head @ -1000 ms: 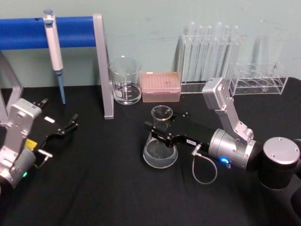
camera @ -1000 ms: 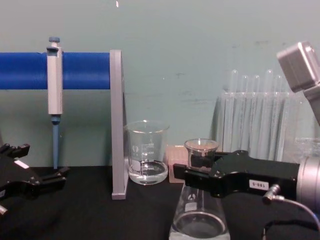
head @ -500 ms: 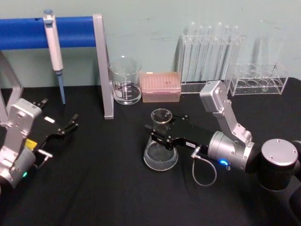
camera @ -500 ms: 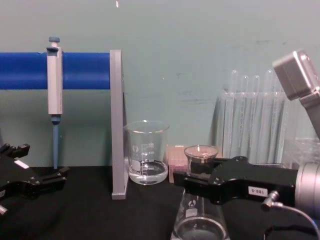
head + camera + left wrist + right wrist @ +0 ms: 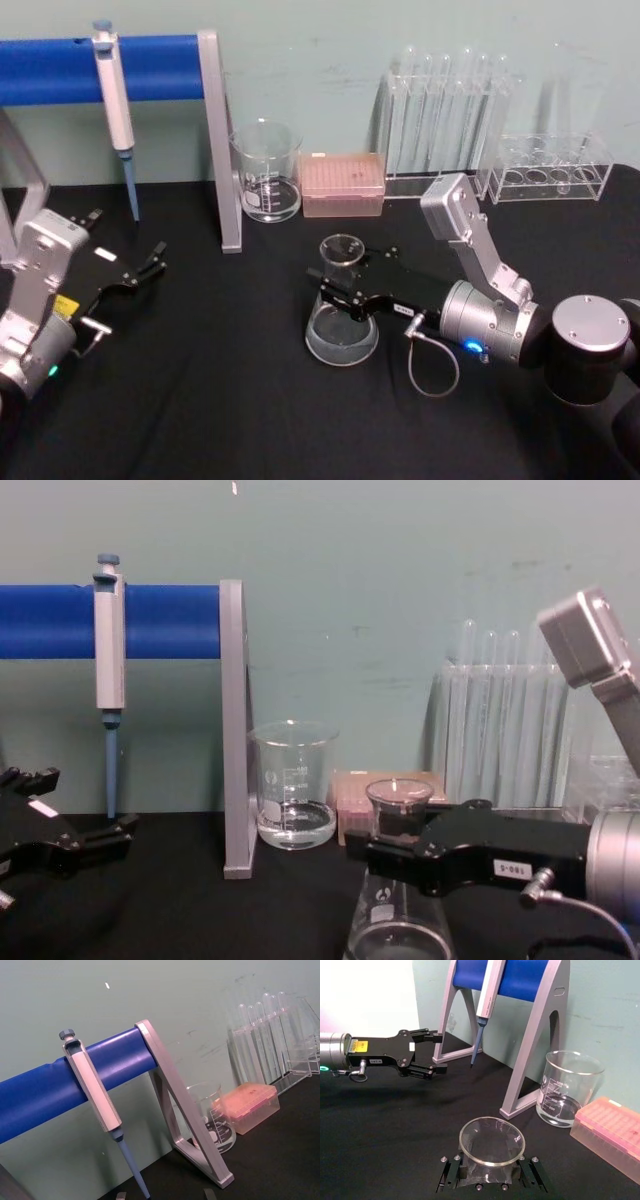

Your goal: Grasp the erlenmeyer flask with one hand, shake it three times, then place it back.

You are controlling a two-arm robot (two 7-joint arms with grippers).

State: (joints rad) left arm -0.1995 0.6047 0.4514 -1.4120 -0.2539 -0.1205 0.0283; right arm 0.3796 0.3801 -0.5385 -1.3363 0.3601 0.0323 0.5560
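Flask (image 5: pixel 342 310) neck is clamped between the jaws of the right gripper (image 5: pixel 338 285), its base on or just above the black table (image 5: pixel 220 400), in front of the beaker (image 5: pixel 266 171) and pink box (image 5: pixel 342 184). Left gripper (image 5: pixel 150 262) is parked far left, fingers spread.

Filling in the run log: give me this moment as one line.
right hand: shut on erlenmeyer flask neck | flask: upright, at table | left hand: open, idle at left
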